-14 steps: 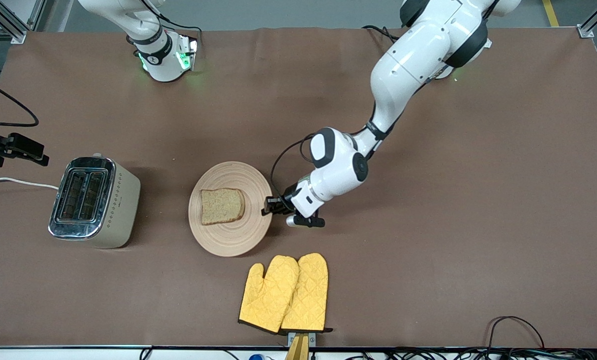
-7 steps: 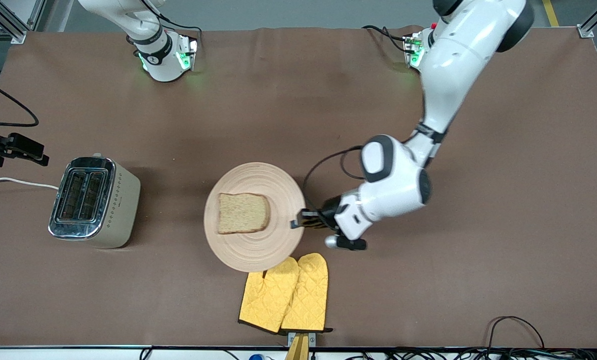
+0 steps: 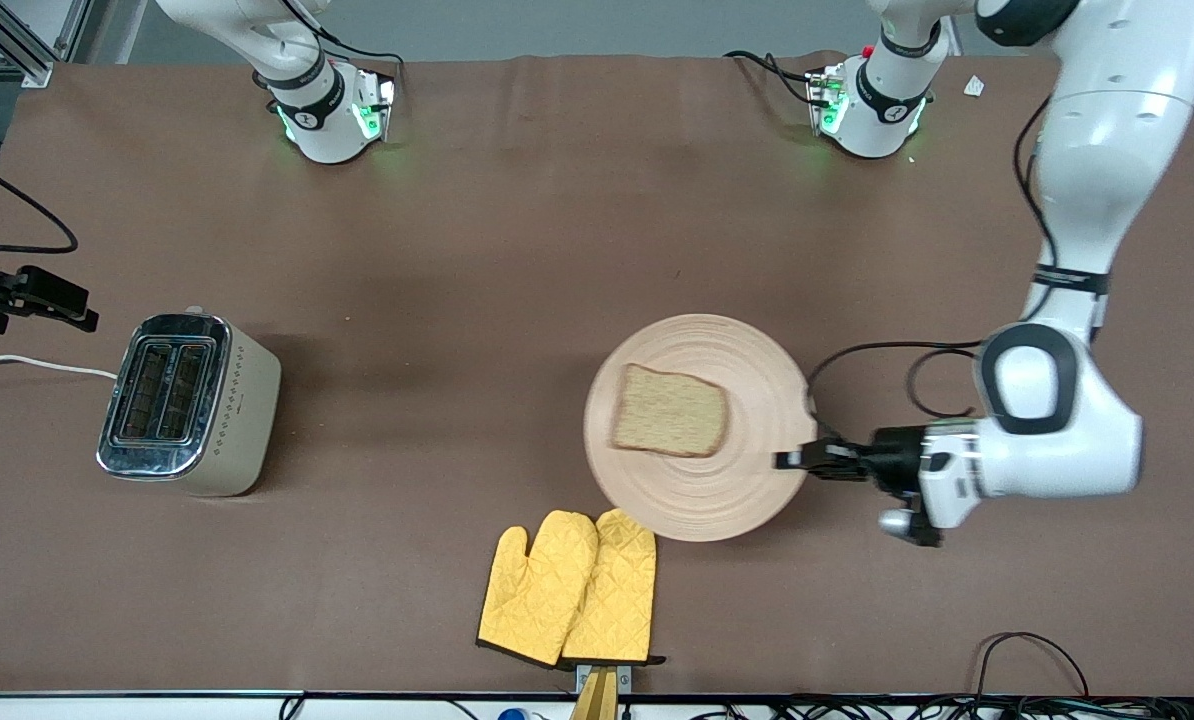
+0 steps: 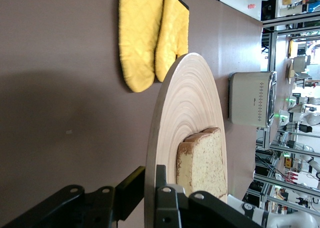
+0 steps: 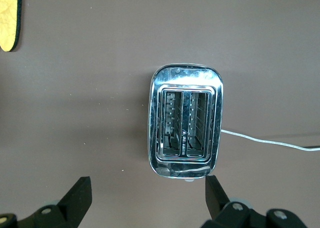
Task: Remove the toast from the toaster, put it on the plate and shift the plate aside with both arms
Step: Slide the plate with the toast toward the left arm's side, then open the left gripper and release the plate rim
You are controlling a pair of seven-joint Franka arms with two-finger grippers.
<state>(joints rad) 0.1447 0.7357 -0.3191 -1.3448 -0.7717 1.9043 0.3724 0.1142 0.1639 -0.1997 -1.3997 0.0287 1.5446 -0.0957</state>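
My left gripper is shut on the rim of the round light-wood plate and holds it level well above the table, over the spot beside the mitts toward the left arm's end. In the left wrist view, one finger is under the rim and the other on top of the plate. The toast lies flat on the plate and also shows in the left wrist view. My right gripper is open and empty, up over the toaster.
The steel-topped beige toaster stands toward the right arm's end, its white cord running off the table edge. Two yellow quilted oven mitts lie near the table's front edge, nearer to the camera than the plate.
My left gripper has lifted the plate with the toast and carried it from beside the toaster toward the left arm's end. The right arm has not moved.
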